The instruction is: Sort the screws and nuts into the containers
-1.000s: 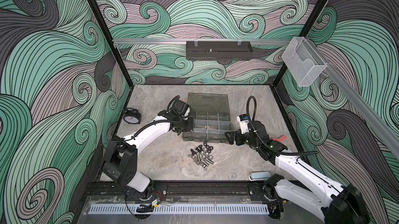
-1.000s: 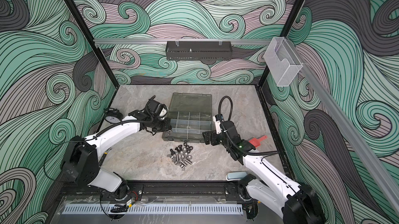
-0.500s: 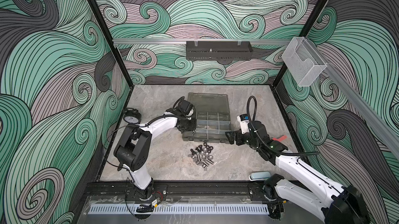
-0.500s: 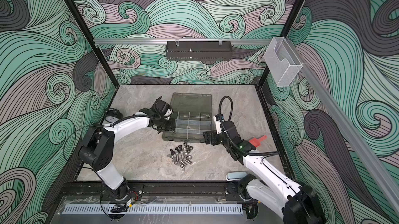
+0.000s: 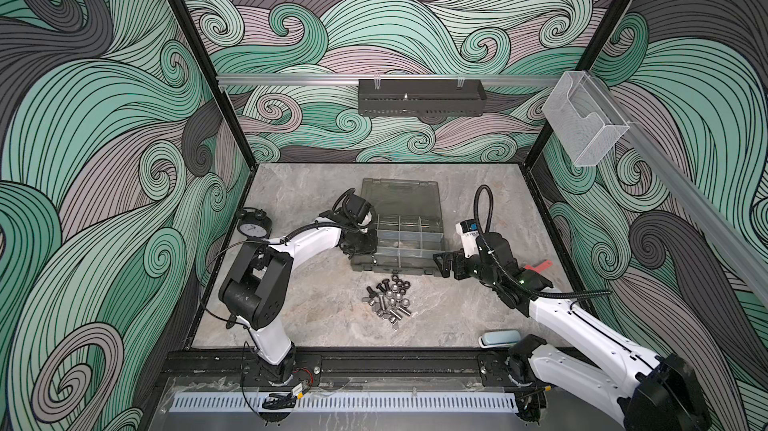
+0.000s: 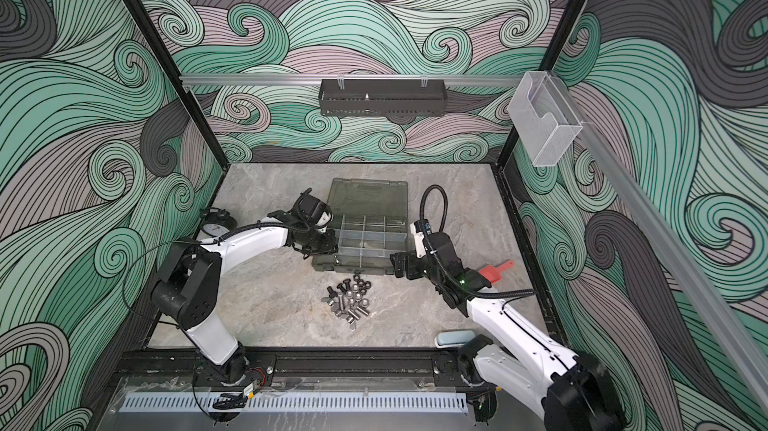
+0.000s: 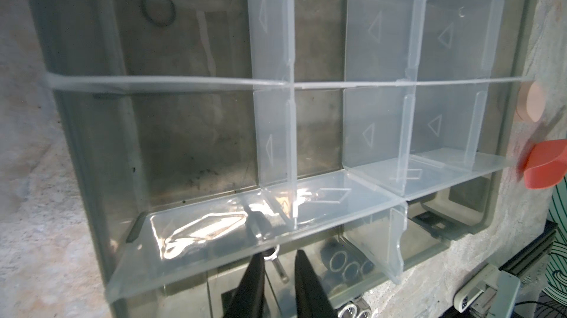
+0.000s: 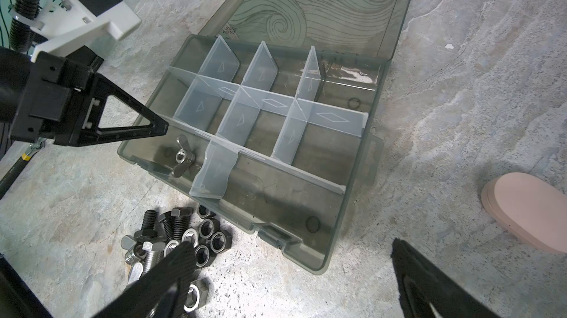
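Containers (image 8: 319, 147): left claw (image 7: 279, 253) narrowly parted at corner rim; right claw (image 8: 291, 246) wide at front rim, screws (image 8: 179, 224) just beside.

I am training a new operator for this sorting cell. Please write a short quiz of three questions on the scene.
1. True or false: the pile of screws and nuts lies inside the organizer case.
2. What lies in the compartment below the left hand? A) a wing nut B) a black screw C) nothing
3. Fill in: the right hand is ___ (open or shut).
Key: 1 false, it lies on the table in front of the case. 2 A. 3 open.
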{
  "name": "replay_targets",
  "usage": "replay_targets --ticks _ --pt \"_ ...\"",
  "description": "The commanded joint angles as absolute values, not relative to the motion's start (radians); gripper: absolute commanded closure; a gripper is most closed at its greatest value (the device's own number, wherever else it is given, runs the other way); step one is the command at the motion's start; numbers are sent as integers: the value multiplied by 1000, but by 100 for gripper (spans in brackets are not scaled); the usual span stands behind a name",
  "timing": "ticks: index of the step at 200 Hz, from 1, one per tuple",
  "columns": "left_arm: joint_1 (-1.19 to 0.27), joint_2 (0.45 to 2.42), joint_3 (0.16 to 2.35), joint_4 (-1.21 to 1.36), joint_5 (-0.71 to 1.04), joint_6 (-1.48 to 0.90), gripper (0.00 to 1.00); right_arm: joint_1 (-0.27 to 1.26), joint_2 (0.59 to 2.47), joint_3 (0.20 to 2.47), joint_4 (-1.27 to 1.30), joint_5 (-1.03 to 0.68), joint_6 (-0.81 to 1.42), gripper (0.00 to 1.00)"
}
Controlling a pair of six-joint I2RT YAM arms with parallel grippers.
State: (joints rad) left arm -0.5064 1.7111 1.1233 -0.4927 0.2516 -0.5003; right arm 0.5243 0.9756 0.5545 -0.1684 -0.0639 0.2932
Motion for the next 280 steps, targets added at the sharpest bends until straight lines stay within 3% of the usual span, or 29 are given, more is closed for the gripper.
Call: replay_targets --ticks 1,155,223,280 --pt "-502 1670 1121 -484 249 -508 76 532 979 568 -158 -69 302 1" --pt "-510 1477 1001 -576 285 -472 75 536 1010 566 -123 -64 321 1" --pt "-512 1264 753 -581 494 -467 70 541 1059 574 -81 -87 318 1" --pt "-514 1253 609 -407 661 -517 62 544 1069 569 -73 -91 318 1"
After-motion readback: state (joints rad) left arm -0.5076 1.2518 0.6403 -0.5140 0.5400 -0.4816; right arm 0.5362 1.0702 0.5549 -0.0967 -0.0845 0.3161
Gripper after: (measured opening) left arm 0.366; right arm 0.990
